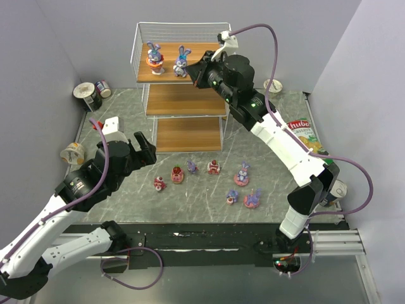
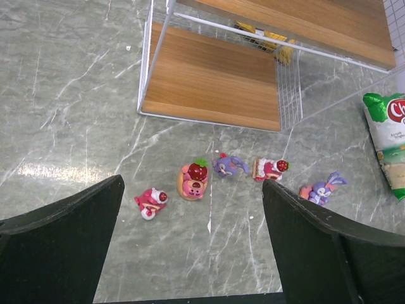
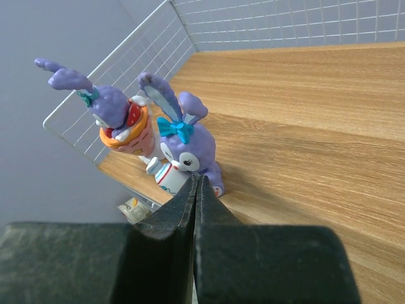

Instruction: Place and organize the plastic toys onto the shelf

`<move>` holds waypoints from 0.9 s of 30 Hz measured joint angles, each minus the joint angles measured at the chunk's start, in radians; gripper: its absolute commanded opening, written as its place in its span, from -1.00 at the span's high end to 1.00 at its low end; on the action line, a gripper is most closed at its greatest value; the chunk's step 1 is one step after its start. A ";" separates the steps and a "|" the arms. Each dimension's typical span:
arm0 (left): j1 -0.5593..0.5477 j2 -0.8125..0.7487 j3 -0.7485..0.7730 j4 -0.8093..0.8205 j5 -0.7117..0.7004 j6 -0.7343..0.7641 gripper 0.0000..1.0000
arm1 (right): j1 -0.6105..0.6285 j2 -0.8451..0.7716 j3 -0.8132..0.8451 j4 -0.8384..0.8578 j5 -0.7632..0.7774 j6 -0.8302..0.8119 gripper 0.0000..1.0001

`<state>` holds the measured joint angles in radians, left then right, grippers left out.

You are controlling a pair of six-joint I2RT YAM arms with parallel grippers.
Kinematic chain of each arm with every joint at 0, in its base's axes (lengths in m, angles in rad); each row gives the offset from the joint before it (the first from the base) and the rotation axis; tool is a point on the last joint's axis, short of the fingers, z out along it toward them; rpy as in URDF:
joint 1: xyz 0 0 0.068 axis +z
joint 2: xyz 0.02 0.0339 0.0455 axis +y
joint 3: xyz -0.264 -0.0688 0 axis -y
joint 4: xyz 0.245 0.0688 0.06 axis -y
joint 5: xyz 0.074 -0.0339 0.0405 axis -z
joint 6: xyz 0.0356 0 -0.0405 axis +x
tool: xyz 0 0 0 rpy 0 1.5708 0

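Top external view: the shelf (image 1: pixel 183 99) holds two bunnies (image 1: pixel 154 58) on top; seven toys (image 1: pixel 214 167) lie on the table (image 1: pixel 126 196). The right gripper (image 1: pixel 192 71), pressed together, sits beside one bunny; the left gripper (image 1: pixel 147 151) hangs spread.

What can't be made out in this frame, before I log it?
- Right wrist: the shut right fingers cover part of the blue-bow bunny's base; contact cannot be told.
- Left wrist: chip bag cut off by the right edge; a yellow item behind the shelf wire is unidentifiable.
- Top: table toys too small for detail.
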<state>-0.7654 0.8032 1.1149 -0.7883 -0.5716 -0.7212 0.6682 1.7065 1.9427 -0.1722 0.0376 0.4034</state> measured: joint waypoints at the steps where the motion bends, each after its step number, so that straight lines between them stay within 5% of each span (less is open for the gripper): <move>1: 0.001 0.000 0.000 0.000 0.000 0.000 -0.93 | 0.000 0.000 -0.002 0.001 0.000 0.000 1.00; 9: 0.004 0.000 0.000 0.006 0.011 0.002 -0.93 | -0.001 -0.027 -0.086 0.026 -0.005 -0.004 0.99; 14: 0.006 0.006 0.000 0.017 0.026 0.002 -0.93 | 0.000 -0.097 -0.152 0.029 -0.009 -0.012 0.78; 21: 0.008 0.026 -0.026 0.048 0.064 0.003 -0.93 | 0.010 -0.306 -0.319 0.017 -0.006 -0.030 0.09; 27: 0.010 0.068 -0.055 0.101 0.126 0.013 -0.93 | 0.019 -0.536 -0.510 -0.032 0.014 -0.031 -0.30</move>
<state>-0.7559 0.8715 1.0599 -0.6868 -0.4461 -0.7078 0.6876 1.1706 1.4322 -0.2047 0.0517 0.3729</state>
